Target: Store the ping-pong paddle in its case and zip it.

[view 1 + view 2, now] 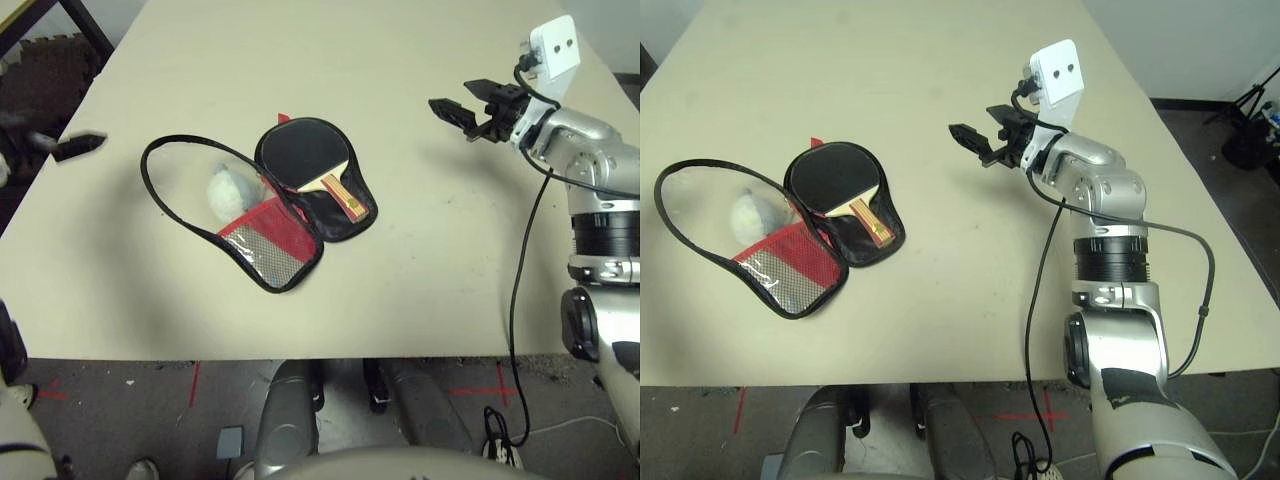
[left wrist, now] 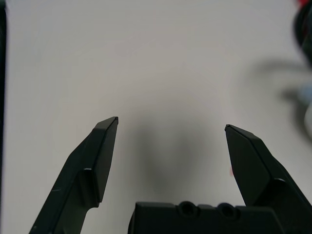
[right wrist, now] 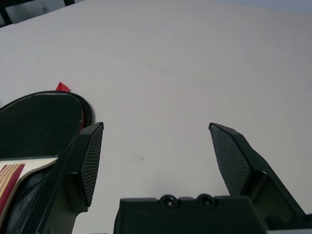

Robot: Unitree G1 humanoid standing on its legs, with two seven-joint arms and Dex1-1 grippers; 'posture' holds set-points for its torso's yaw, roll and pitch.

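The robot's silver right arm point(image 1: 1115, 330) looms closest, its right gripper point(image 3: 156, 126) spread wide at about two o'clock from the paddle point(image 1: 305, 155). The left gripper point(image 2: 171, 122), at nine o'clock, gapes too (both empty). The paddle lies on one half of the opened case point(image 1: 345, 222), handle toward five o'clock; the mesh-pocketed half spreads toward eight.
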